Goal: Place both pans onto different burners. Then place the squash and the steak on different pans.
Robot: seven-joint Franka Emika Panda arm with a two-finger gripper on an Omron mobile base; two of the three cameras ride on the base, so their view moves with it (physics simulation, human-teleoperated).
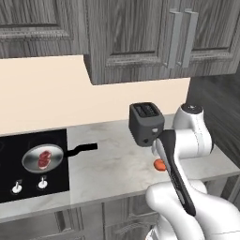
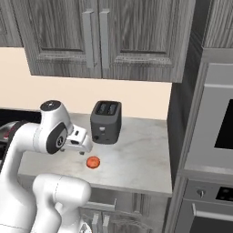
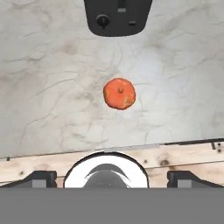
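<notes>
1. The steak (image 1: 44, 158) is already lying in the silver pan (image 1: 43, 158), and that pan sits on one of the burners at the front of the black cooktop (image 1: 33, 187), handle sticking out to the right over the counter. So that half looks sorted to me

2. The squash (image 3: 119, 93) is what's left. It's sitting by itself on the marble counter (image 3: 52, 87), just in front of the dark toaster (image 2: 106, 122) but not touching it, well apart from the cooktop

3. The gripper (image 3: 112, 177) hangs above the squash, pointing down at the counter, with its jaws spread wide and nothing between them. In the hand view the squash sits between the two finger tips (image 3: 40, 178) but further up the frame, so my guess is it's lined up sideways and needs to come forward a bit as it drops

4. Wide jaws make sense: the squash is a round lumpy thing, so you want clearance on both sides before closing

5. I can't make out the black pan from here, so no idea if it's on its burner yet

6. Possible snag: a round squash could roll if one finger nudges it first
</notes>
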